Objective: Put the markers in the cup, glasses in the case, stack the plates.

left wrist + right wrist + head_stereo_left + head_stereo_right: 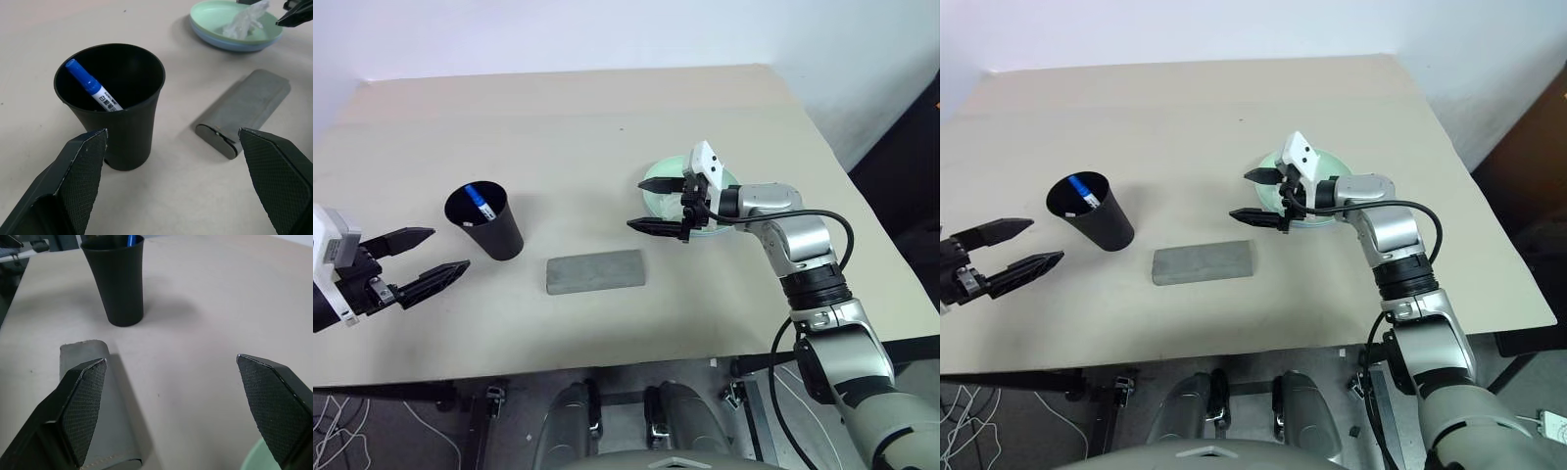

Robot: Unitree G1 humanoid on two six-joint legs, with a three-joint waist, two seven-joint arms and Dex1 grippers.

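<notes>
The black cup (487,223) stands left of centre with a blue-capped marker (92,88) leaning inside it. The grey case (595,271) lies shut on the table, right of the cup. Behind it on the right, the mint green plate (215,14) rests on the pale blue plate (230,45). A pale translucent thing, seemingly crumpled plastic (247,17), lies in the green plate. My right gripper (638,204) hovers open at the plates' left edge, pointing left. My left gripper (448,249) is open and empty, to the left of the cup.
The beige table (607,127) runs back to a white wall. Its front edge (558,364) lies close below the case. Cables lie on the floor at the lower left.
</notes>
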